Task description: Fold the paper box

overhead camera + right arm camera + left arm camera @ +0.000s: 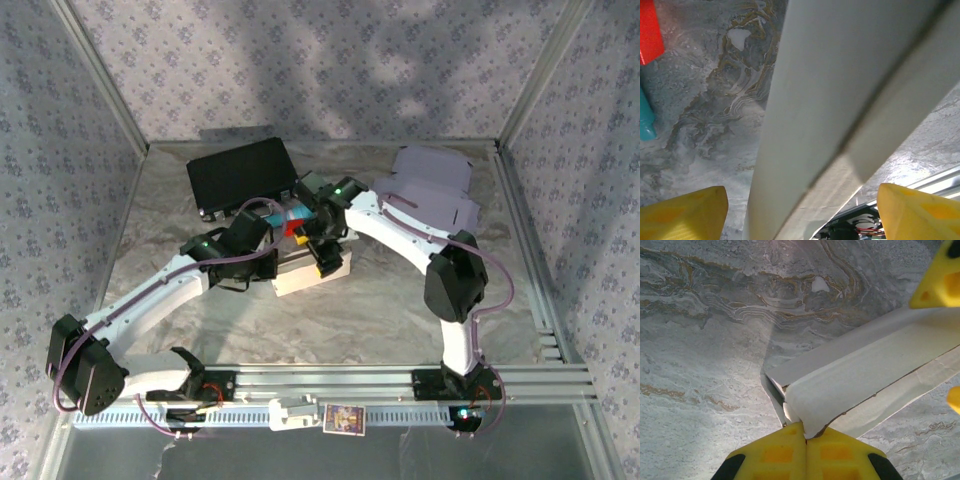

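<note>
Centrally, white paper box [312,270] mid-table, long axis roughly left-to-right, left gripper [805,435] pinched tight on one corner flap, right gripper [801,212] with fingers spread wide astride its wall, black rectangular tray [243,175] close behind, bare grey marbled table [400,320] in front.

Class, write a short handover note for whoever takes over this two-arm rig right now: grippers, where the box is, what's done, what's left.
Left gripper: shut on a corner of the white paper box.
Right gripper: open, astride a box wall, not clamping.
Box: mid-table, nearer than the black rectangular tray; flat pale lilac cardboard sheets lie back right.
Done: one wall looks folded double.
Left: the remaining folds; the box looks unfinished.
</note>
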You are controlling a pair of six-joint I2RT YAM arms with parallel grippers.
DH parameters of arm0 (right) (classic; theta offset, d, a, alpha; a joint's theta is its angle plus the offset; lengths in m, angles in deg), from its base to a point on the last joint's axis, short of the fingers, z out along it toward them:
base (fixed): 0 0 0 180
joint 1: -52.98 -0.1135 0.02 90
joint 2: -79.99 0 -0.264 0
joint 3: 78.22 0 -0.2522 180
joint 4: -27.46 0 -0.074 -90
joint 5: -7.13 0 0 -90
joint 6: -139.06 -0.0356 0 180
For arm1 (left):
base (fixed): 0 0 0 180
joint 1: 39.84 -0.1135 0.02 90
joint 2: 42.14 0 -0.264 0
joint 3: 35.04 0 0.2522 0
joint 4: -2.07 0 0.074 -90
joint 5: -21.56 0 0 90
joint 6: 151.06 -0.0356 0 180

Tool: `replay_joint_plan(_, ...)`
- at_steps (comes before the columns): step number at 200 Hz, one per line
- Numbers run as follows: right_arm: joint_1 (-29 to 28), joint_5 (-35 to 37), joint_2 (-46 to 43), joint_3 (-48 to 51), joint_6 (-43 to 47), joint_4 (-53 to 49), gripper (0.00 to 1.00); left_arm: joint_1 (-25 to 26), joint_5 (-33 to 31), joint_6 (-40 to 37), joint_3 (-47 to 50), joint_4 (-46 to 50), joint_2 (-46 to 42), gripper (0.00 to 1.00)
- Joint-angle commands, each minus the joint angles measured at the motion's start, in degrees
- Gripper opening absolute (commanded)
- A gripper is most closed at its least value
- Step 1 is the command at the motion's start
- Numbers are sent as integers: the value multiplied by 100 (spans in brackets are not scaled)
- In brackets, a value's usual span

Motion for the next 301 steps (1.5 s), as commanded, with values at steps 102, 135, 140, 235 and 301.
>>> replay_joint_plan(102, -283, 195, 278, -142, -465, -51, 59, 85, 115, 32, -101, 682, 212, 0)
replay_joint_plan(135, -278, 245, 296, -102, -534, -19, 56, 91, 180, 132, -149, 692, 216, 0)
replay_joint_plan(140, -278, 244, 304, -78, -541, 7, 57, 90, 207, 156, -153, 688, 215, 0)
replay_joint_plan(235, -252, 386, 324, 46, -418, -9, 56, 86, 275, 302, -224, 721, 238, 0)
replay_joint_plan(301, -252, 389, 348, 88, -453, -43, 41, 138, 327, 582, -275, 783, 119, 0)
